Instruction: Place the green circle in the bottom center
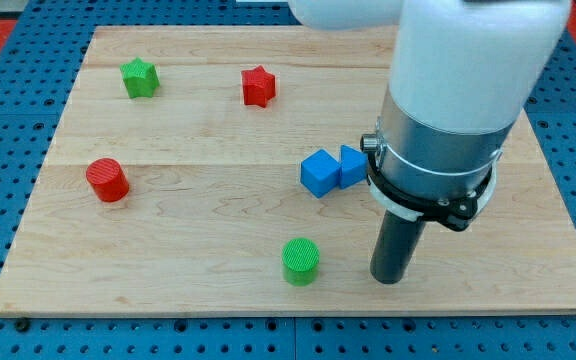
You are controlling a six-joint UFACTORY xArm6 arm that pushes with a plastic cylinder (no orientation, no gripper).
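The green circle (301, 261) is a short green cylinder standing on the wooden board (168, 280) near the view's bottom, a little right of centre. My tip (389, 279) rests on the board to the right of the green circle, with a gap of about one block width between them. The white and grey arm body fills the view's upper right above the rod.
A blue cube and a blue triangular block touch side by side just left of the arm, above the green circle. A red cylinder (107, 180) is at the left. A green star (139, 77) and a red star (258, 86) are near the top.
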